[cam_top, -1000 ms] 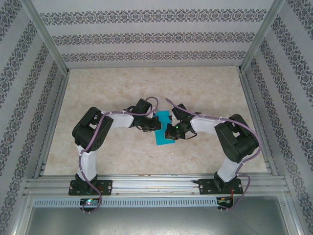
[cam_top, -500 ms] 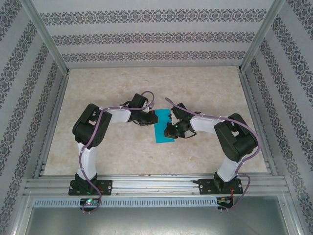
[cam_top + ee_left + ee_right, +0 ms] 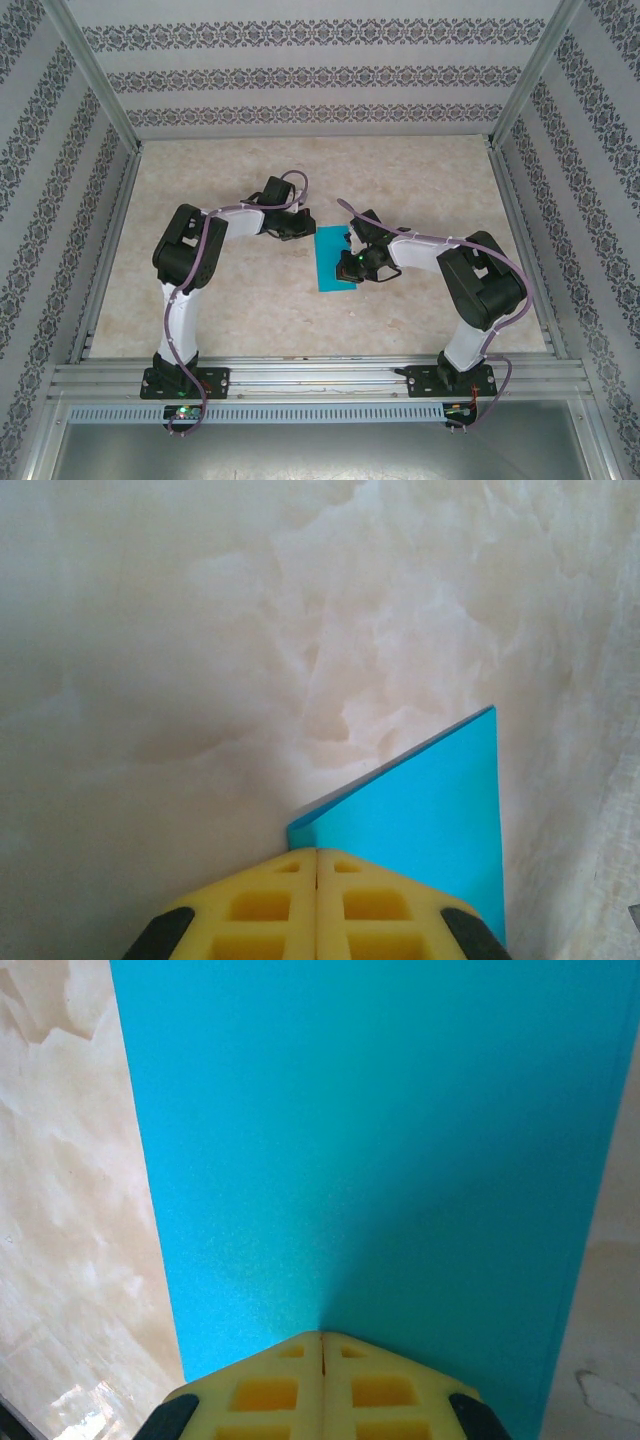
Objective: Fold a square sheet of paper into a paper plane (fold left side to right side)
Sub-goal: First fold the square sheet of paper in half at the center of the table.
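Status: early stage, first fold judged complete. The square sheet of paper [image 3: 328, 265] lies flat on the worktop [image 3: 250, 180] between the two arms, near the middle. From above it reads as an upright rectangle, clearly longer than it is wide, which is consistent with the left side having been brought over to the right side. The left wrist view shows a darker line along one edge that may be doubled layers, though this cannot be confirmed. The left tool [image 3: 317, 870] has its yellow pads pressed together with nothing between them and sits just beside the sheet's far left corner; contact cannot be determined. The right tool [image 3: 321, 1350] is likewise pressed together, pinching nothing, with its tips over the blue surface towards the right edge, apparently bearing down on it. Outstanding: no diagonal nose folds, no wing folds and no pointed dart shape are in evidence, so the greater part of the folding is judged yet to be done
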